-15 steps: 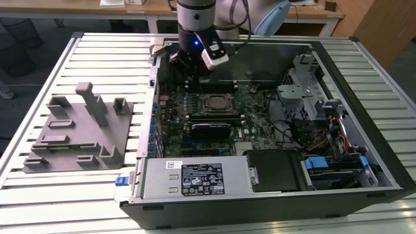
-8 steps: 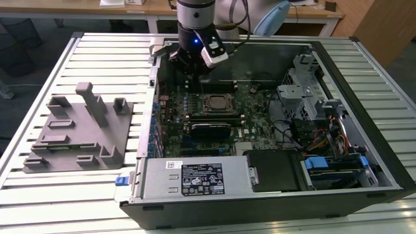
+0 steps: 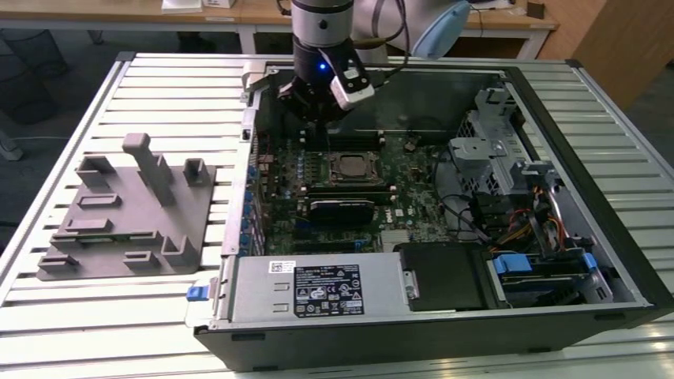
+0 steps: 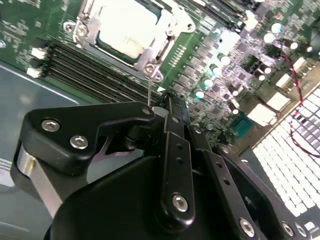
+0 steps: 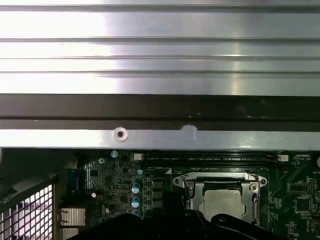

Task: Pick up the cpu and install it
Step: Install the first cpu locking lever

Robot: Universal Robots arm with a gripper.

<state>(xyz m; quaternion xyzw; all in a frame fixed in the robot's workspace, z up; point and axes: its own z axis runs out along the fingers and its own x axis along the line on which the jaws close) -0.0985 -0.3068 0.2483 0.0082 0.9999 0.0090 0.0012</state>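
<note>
Open black metal computer case [image 3: 421, 335] holds a green motherboard [image 3: 413, 207]. The black two-finger gripper [image 3: 319, 125] hangs over the board, fingers pressed together, pinching nothing. Below and just beyond the fingertips is a square metal socket frame [image 4: 80, 29], and the small flat silvery-grey square cpu [image 4: 125, 25] lies inside it, not touching the gripper. Likely light, stiff, slick-topped, with a fragile underside; grip opposite rim edges.

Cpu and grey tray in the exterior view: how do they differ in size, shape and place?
Size: the cpu is a small square; the grey tray is far larger. Shape: the cpu is flat with a silvery top; the tray carries upright blocks. Place: the cpu sits in the socket frame inside the case; the tray lies on the slatted table, at the exterior view's left. Both lie level.
</note>
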